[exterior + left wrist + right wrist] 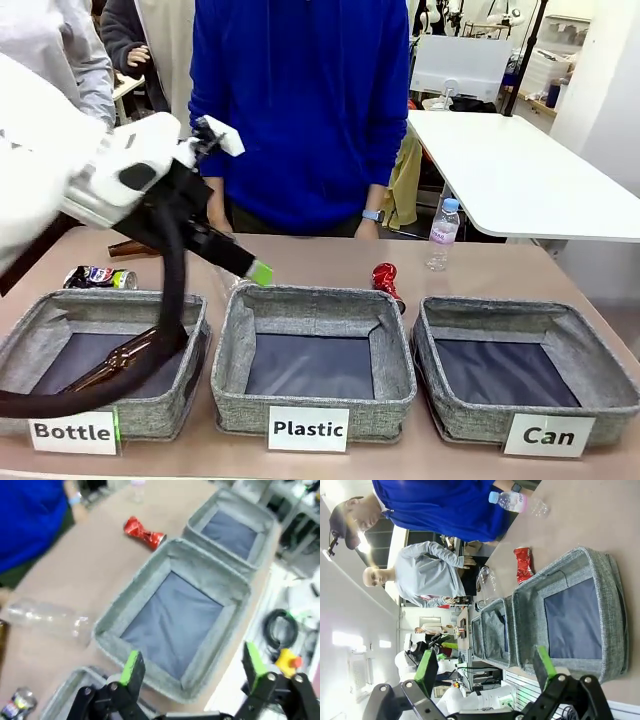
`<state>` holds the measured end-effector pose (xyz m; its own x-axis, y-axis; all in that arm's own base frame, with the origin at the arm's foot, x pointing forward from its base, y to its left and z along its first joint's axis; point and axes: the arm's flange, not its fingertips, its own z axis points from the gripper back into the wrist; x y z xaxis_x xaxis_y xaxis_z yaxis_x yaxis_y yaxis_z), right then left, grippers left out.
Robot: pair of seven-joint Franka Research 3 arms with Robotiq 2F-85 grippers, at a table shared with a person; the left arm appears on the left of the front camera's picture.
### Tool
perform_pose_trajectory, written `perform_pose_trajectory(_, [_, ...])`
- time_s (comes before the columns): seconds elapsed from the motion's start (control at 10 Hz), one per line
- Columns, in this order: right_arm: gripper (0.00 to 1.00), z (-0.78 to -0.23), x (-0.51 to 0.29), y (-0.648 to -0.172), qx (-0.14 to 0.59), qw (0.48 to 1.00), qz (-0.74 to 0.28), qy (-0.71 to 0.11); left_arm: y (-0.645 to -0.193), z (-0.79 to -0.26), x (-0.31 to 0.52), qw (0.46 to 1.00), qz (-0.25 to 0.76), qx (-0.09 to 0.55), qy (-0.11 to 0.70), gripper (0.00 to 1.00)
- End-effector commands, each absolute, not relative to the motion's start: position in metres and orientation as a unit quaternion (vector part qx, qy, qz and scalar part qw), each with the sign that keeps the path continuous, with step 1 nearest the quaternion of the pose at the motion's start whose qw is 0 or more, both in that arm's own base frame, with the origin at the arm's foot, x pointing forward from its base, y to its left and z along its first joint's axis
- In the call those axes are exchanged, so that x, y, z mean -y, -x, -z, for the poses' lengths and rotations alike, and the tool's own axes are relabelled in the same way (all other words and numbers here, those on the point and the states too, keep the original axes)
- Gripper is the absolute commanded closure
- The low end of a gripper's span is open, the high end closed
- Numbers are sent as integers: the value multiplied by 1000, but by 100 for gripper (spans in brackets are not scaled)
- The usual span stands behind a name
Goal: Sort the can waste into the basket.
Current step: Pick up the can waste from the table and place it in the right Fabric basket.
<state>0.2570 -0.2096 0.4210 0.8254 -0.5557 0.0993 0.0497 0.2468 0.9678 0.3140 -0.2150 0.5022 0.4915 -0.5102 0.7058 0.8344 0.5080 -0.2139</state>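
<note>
- Both your end effectors are spread and empty: left gripper [192, 662] above the "Plastic" basket [310, 297], right gripper [486, 666] near the "Can" basket [470, 420].
- Red can [385, 280] lies on the table behind those two baskets; dark can [100, 277] behind the "Bottle" basket [100, 300].
- Judgement: neither can is sorted yet. You must next reach for one and pinch it.

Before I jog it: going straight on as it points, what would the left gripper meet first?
Probably the middle basket, labelled Plastic: the left gripper aims into its lining, though depth is unclear.
</note>
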Motion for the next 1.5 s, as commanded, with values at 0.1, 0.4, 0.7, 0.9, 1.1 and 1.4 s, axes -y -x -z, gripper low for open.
perform_pose_trajectory(0.1, [0, -421, 210, -259, 232, 752, 191, -586, -308, -508, 188, 800, 433, 294, 294, 0])
perform_pose_trajectory(0.4, [0, -421, 210, -259, 232, 752, 191, -586, -315, -513, 186, 802, 426, 296, 296, 0])
perform_pose_trajectory(0.7, [0, -421, 210, -259, 232, 752, 191, -586, -389, -541, 76, 796, 475, 301, 224, 0])
perform_pose_trajectory(0.9, [0, -421, 210, -259, 232, 752, 191, -586, -410, -528, 14, 828, 459, 316, 66, 0])
perform_pose_trajectory(1.1, [0, -421, 210, -259, 232, 752, 191, -586, -420, -498, 11, 849, 448, 266, -84, 0])
perform_pose_trajectory(1.4, [0, -421, 210, -259, 232, 752, 191, -586, -444, -471, 39, 789, 548, 189, -202, 0])
